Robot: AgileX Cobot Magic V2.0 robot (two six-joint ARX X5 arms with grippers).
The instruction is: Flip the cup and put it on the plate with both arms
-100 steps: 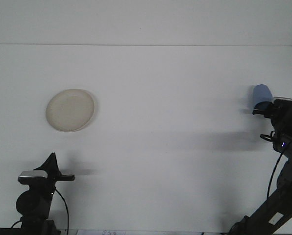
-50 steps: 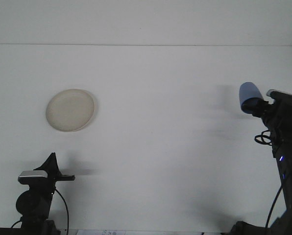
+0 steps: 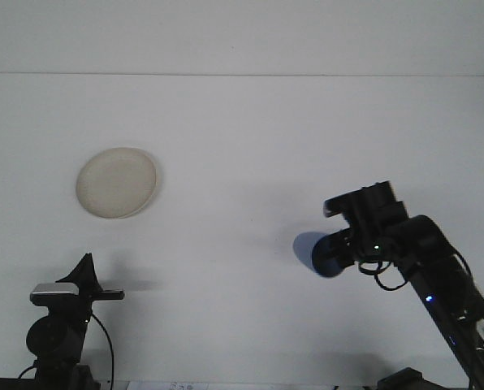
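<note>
Cup was clamped in R gripper, lying sideways off the table, mouth toward gripper – mid-table, well apart from plate. Plate sat far left, bare. L gripper was low at near edge, nothing in it; fingers open or shut – couldn't tell. Judged approx. halfway: pickup done; flip to upright, likely handover to L arm and set-down on plate remained.

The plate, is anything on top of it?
No. The plate shows only its bare cream surface. The blue cup is a little right of mid-table, in the right end effector.
</note>
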